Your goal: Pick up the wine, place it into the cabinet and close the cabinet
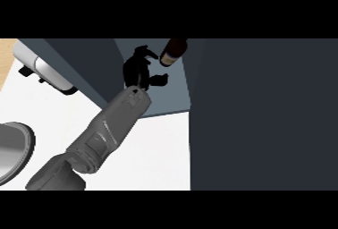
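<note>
1. At the far left, a metal bowl or pan (10, 150) sits at the edge of the white counter (152, 147), and behind it a white and chrome appliance (41, 67) stands near the back; neither belongs to the task.

2. Moving right, one grey forearm (105, 129) rises from the lower edge and reaches into the open cabinet (165, 96). Which arm it is cannot be settled from this view alone; it enters left of centre, so it is probably the left one.

3. The hand (137, 71) at its end is inside the cabinet, fingers spread and relaxed, holding nothing. A thumb juts out toward the right.

4. Just right of the fingertips stands the wine (175, 53), a dark bottle with a pale label, upright on the cabinet floor near the back. It is close beside the hand but appears apart from it, with a sliver of cabinet wall showing between.

5. The placing step therefore looks done: the bottle is in and released.

6. At the right, the large dark cabinet door (264, 116) stands open, filling that side.

7. The next move would call for drawing the hand out clear of the bottle without nudging it, then swinging the door shut. No other hand is in view.
</note>
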Robot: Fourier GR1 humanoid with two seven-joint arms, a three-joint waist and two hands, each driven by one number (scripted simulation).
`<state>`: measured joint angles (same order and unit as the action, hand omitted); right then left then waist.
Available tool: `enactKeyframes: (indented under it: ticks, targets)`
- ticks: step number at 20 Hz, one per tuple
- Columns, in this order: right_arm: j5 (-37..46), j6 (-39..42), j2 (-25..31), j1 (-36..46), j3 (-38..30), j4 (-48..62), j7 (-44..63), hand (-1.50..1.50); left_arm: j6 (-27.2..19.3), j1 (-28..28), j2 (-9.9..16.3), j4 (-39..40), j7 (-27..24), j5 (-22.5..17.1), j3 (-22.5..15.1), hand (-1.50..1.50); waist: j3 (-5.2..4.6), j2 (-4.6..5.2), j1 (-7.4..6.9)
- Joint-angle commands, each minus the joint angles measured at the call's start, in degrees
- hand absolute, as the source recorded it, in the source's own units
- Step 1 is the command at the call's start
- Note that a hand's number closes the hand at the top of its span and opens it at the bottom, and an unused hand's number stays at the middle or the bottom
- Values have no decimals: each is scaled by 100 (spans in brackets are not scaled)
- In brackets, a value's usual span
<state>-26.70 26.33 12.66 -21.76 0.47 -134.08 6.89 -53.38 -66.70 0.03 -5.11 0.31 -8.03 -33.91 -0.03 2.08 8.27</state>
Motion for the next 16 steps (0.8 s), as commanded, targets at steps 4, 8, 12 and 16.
enactKeyframes:
  ticks: [4,8,12,16]
  targets:
    - [-367,3,-23,-110,49,-309,34,-150,18,-100,-3,307,438,254,-238,-150,-3,31,30]
    - [-445,30,48,-241,65,-403,105,-150,31,116,-3,159,574,304,-275,-150,-4,-14,-22]
    - [-489,48,85,-363,2,-381,88,-150,-120,207,-3,-112,348,156,-101,-150,-10,-7,-42]
    - [-308,-31,-20,-384,75,-199,19,-150,23,494,-3,-736,-449,-152,255,-150,-15,-44,-280]
